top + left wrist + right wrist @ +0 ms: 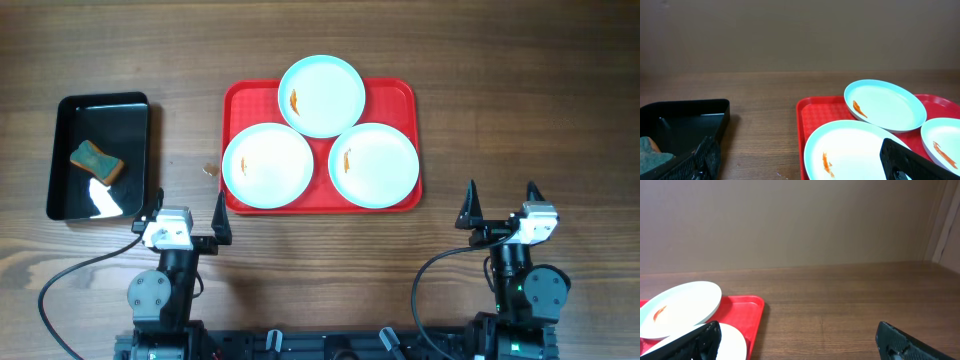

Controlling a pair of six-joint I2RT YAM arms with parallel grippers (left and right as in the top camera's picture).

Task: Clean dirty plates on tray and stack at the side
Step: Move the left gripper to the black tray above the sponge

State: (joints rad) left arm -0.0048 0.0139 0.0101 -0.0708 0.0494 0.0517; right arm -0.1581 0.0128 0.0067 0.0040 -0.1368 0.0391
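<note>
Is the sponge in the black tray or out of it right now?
In. In the overhead view the sponge lies on the floor of the black tray, fully inside its rim.

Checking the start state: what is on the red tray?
Three orange-smeared plates: the far plate overlaps the rims of the near-left plate and near-right plate. The tray surface beneath them is covered.

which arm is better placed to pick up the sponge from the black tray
Left, most likely. The left gripper is open just beside the black tray holding the sponge; the right gripper, also open, sits on the other side of the red tray, much farther from it.
</note>
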